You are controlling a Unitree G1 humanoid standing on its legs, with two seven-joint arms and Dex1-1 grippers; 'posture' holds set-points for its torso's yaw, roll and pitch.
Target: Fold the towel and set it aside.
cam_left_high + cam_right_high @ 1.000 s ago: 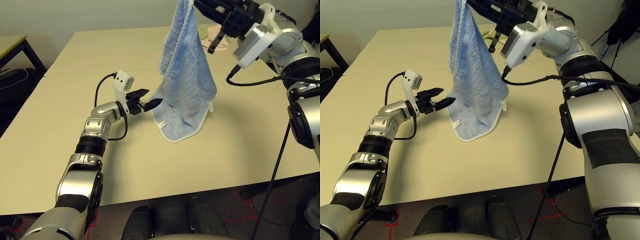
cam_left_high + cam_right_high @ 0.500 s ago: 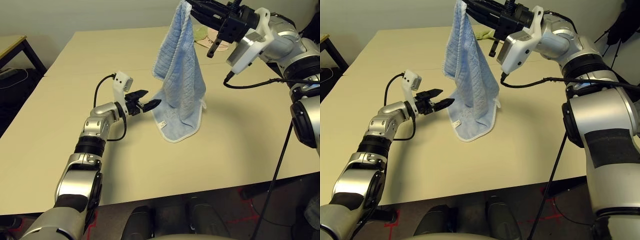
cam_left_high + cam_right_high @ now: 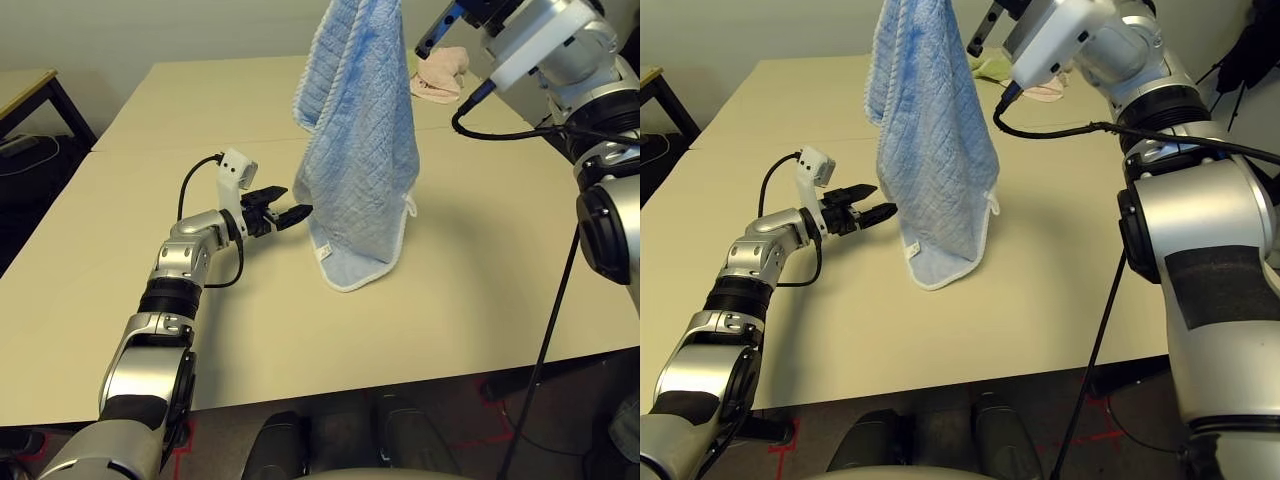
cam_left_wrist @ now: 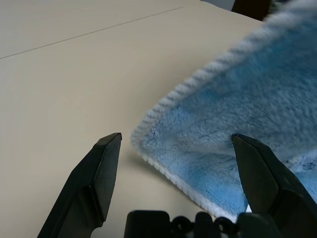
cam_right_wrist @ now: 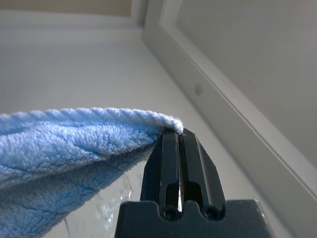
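Note:
The towel (image 3: 360,150), light blue with white edging, hangs upright from its top corner, and its lower edge touches the table (image 3: 150,130) near the middle. My right gripper (image 5: 179,144) is shut on that top corner, high above the table. Low over the table, my left gripper (image 3: 285,212) stands open just left of the towel's lower part. In the left wrist view a white-edged corner of the towel (image 4: 237,129) lies between the open fingers (image 4: 99,173), touching neither.
A pink cloth (image 3: 440,75) and a green cloth (image 3: 990,68) lie at the table's far side behind the towel. A black cable (image 3: 520,130) hangs from my right arm over the right part of the table. A side table (image 3: 25,90) with a yellowish top and dark legs stands far left.
My right gripper has lifted the towel's top corner higher and a little to the left, so the towel hangs longer. The left gripper has drawn back slightly and stays open.

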